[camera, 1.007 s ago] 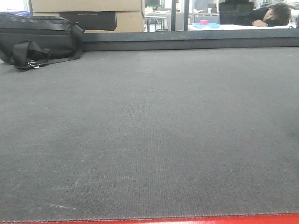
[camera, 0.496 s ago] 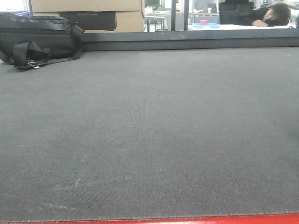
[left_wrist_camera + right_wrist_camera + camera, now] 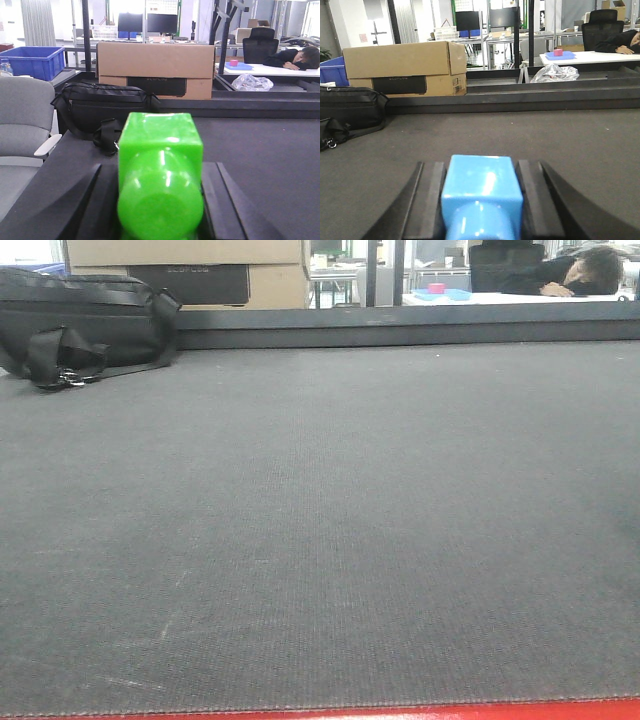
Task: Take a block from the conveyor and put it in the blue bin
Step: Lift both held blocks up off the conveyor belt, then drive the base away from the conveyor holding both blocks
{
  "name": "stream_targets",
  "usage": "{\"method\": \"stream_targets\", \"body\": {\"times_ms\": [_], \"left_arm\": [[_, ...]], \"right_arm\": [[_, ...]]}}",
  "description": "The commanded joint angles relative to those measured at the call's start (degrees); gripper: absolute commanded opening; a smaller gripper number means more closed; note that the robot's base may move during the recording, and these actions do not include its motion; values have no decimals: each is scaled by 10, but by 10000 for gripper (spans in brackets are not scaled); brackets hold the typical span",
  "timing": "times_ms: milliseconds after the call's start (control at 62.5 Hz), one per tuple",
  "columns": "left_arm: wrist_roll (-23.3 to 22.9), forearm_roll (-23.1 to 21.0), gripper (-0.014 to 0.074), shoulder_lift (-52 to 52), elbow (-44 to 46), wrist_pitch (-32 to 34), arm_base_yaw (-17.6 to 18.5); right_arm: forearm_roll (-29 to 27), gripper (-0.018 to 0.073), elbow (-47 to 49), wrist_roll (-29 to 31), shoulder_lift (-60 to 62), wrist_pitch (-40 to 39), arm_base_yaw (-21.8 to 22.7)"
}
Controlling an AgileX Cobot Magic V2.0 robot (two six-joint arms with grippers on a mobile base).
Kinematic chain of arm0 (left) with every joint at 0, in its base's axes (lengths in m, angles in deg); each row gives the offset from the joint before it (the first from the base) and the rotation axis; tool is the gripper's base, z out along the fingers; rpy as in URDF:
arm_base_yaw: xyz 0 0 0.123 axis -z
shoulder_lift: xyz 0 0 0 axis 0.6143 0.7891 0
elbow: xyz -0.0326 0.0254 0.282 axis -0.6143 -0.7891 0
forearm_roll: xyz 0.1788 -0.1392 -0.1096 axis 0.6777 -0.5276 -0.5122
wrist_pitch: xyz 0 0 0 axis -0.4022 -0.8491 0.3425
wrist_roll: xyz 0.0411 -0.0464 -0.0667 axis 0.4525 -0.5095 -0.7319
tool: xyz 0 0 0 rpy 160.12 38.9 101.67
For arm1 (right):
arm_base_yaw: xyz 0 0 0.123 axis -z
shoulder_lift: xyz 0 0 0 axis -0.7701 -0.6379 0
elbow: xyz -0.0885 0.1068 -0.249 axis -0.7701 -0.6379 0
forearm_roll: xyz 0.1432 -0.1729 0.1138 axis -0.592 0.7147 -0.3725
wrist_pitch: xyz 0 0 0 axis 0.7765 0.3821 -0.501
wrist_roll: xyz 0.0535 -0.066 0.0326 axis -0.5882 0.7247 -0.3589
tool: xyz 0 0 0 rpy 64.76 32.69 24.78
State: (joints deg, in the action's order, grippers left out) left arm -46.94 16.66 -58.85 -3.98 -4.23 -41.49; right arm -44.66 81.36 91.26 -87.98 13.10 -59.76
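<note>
Wrist views: the left gripper (image 3: 160, 197) is empty, its own green piece between the dark fingers (image 3: 102, 200), held over the conveyor (image 3: 320, 540) near its left side; the right gripper (image 3: 481, 200) is empty too, its own piece light blue, over the dark grey belt. The blue bin (image 3: 30, 60) stands far left, off the belt, behind a grey chair (image 3: 22, 120). A black bag (image 3: 85, 325) lies at the belt's far left, a cardboard box (image 3: 155, 67) just behind it, the red edge (image 3: 400, 710) nearest
</note>
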Motion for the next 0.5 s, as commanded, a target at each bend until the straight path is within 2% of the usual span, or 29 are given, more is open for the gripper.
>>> {"method": "stream_targets", "body": {"times_ms": [0, 480], "left_arm": [[-1, -4, -111, -4, 4, 11, 3], [-1, -4, -111, -4, 4, 11, 3]], "right_arm": [[2, -155, 6, 5, 2, -13, 0], [2, -155, 6, 5, 2, -13, 0]]}}
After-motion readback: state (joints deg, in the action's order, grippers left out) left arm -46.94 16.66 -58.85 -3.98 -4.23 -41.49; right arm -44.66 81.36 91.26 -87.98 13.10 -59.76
